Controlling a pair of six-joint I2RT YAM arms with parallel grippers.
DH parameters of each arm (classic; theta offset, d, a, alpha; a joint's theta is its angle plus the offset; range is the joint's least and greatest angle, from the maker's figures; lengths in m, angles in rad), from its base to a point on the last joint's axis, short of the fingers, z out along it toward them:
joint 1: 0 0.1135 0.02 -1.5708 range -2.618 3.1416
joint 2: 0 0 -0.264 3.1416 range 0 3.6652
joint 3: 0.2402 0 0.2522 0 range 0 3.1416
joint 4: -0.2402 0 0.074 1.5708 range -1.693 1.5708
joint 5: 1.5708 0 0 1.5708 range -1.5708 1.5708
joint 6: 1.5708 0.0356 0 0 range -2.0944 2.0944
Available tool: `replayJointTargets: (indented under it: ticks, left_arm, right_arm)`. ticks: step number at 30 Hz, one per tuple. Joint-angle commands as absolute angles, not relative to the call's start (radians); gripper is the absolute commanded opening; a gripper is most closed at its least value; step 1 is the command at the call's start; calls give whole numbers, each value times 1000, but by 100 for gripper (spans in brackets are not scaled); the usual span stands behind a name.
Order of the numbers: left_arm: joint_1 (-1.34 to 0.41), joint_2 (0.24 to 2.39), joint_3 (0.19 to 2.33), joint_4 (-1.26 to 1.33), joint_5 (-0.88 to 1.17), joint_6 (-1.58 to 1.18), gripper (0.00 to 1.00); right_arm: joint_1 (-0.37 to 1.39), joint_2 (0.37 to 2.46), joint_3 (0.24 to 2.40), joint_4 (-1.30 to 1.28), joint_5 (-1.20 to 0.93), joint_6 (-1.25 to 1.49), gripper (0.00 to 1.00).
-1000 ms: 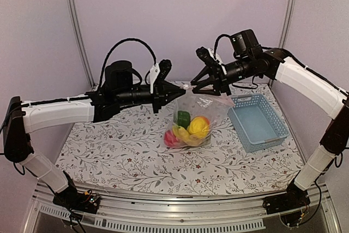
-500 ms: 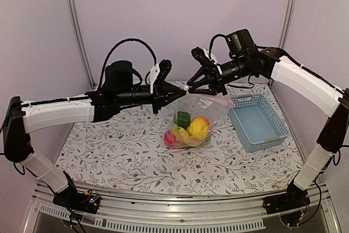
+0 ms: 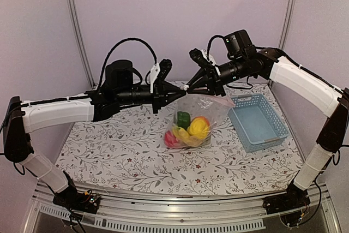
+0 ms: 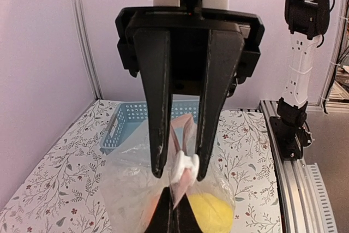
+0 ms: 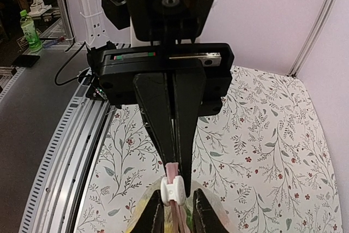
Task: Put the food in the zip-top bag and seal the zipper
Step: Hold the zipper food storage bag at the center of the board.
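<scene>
My left gripper (image 5: 174, 159) is clamped on the zipper (image 5: 172, 172). My right gripper (image 4: 180, 174) brackets the white slider (image 4: 185, 163) (pinching or just clear of it — I cannot tell). The zip-top bag (image 3: 210, 105) hangs below, just left of the basket (image 3: 259, 121) — food (image 3: 193, 128) inside.

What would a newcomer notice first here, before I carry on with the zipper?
The two arms meet nose to nose above the middle of the table. The left gripper pinches the top edge of the zip-top bag, and the right gripper straddles the white slider on that edge. Below them the bag hangs down with bright food piled at its bottom, and a light-blue basket sits to its right.
</scene>
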State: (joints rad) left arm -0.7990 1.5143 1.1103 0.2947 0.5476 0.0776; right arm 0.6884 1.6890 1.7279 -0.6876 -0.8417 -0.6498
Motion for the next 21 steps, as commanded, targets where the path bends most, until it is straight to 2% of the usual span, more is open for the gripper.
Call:
replayJointTargets:
  ticks: [1, 16, 19, 21]
  left_arm:
    - [-793, 1521, 1139, 289, 565, 71, 0]
    - [-794, 1527, 1150, 280, 573, 68, 0]
    - [-796, 1527, 1152, 278, 567, 66, 0]
    - [-796, 1525, 1153, 278, 558, 66, 4]
  right_arm:
    - [696, 1695, 1752, -676, -821, -639, 17]
    - [700, 1703, 1755, -672, -822, -621, 13]
    - [701, 1704, 1755, -674, -825, -619, 9]
    - [701, 1704, 1755, -681, -824, -620, 5]
